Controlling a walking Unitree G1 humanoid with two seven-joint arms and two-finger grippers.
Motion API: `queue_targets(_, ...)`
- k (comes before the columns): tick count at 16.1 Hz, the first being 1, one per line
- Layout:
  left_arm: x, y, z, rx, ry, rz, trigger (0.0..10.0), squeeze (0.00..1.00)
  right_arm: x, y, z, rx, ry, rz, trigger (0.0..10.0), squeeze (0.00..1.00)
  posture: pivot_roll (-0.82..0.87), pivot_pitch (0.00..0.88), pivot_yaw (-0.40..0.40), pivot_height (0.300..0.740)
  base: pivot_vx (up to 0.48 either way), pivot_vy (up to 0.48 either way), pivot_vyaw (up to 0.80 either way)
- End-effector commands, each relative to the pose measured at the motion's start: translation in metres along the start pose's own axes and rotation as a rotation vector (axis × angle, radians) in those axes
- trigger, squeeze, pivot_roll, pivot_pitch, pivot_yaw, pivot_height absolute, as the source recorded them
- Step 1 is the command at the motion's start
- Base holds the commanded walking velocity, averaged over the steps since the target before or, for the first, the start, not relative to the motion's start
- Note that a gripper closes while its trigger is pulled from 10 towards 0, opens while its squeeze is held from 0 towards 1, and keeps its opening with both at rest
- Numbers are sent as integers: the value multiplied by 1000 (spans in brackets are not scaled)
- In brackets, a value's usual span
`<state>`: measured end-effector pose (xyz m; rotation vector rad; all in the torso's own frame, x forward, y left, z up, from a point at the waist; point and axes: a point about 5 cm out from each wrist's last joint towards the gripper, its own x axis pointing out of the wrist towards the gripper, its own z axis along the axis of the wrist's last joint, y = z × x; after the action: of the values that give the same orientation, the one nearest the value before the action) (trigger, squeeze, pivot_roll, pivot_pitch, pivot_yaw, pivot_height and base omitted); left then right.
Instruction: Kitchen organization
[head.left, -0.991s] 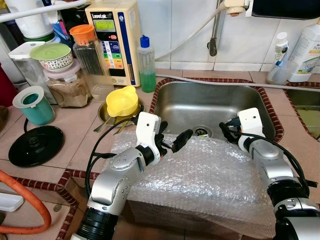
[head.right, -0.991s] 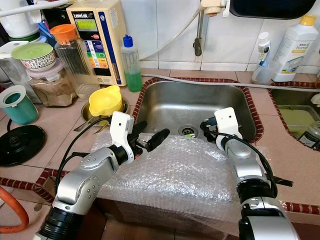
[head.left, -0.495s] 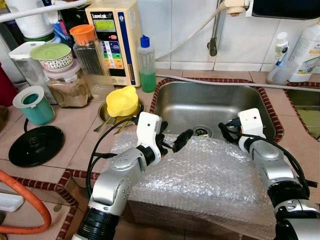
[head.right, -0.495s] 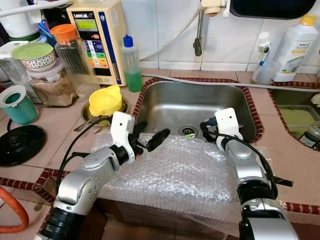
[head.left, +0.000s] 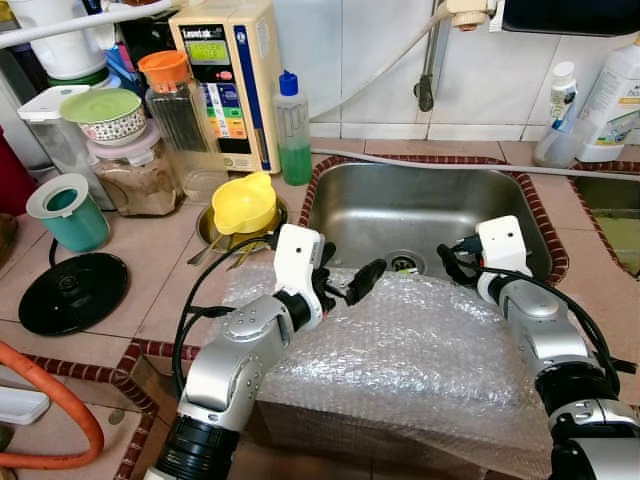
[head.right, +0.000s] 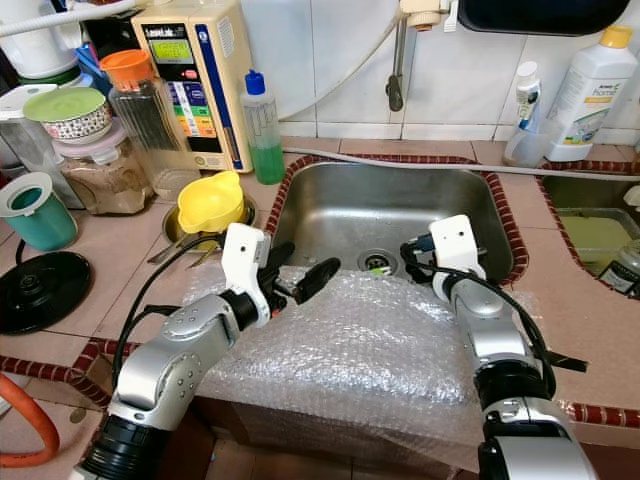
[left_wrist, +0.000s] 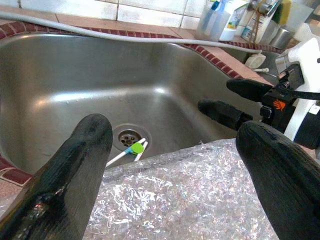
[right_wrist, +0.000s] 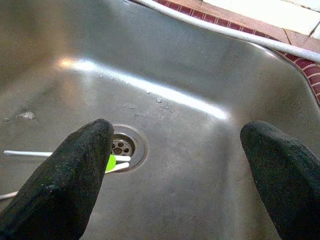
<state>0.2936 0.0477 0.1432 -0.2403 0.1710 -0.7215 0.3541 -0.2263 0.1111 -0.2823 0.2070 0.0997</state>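
Hovering over bubble wrap (head.left: 400, 350) at sink (head.left: 420, 205) front edge: left gripper (head.left: 345, 285) jaws wide, empty; right gripper (head.left: 452, 262) jaws wide above drain (right_wrist: 125, 147).

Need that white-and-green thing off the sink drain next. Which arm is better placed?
Probably the right. The right pincer hangs open over the sink by the item; the left pincer sits open above the bubble wrap.
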Motion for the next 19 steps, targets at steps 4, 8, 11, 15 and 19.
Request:
queue_targets(4,0,3,-1,14,11,14,10000,1000,-1,2,-4,8,14,8,10000,1000,-4,0,113,740,0,0,0)
queue_targets(8,0,1,0,20,5,20,10000,1000,-2,4,-4,1,11,20,10000,1000,-2,0,114,740,0,0,0)
queue_targets(11,0,10,13,40,-80,112,10000,1000,-4,10,1,23,-42,51,10000,1000,3,0,109,740,0,0,0)
queue_targets(15,-9,41,28,28,-205,349,10000,1000,-15,17,12,46,-142,95,10000,1000,-5,0,77,740,0,0,0)
queue_targets(19,-24,76,38,41,-272,600,10000,1000,-40,44,38,31,-315,221,10000,1000,-15,0,74,740,0,0,0)
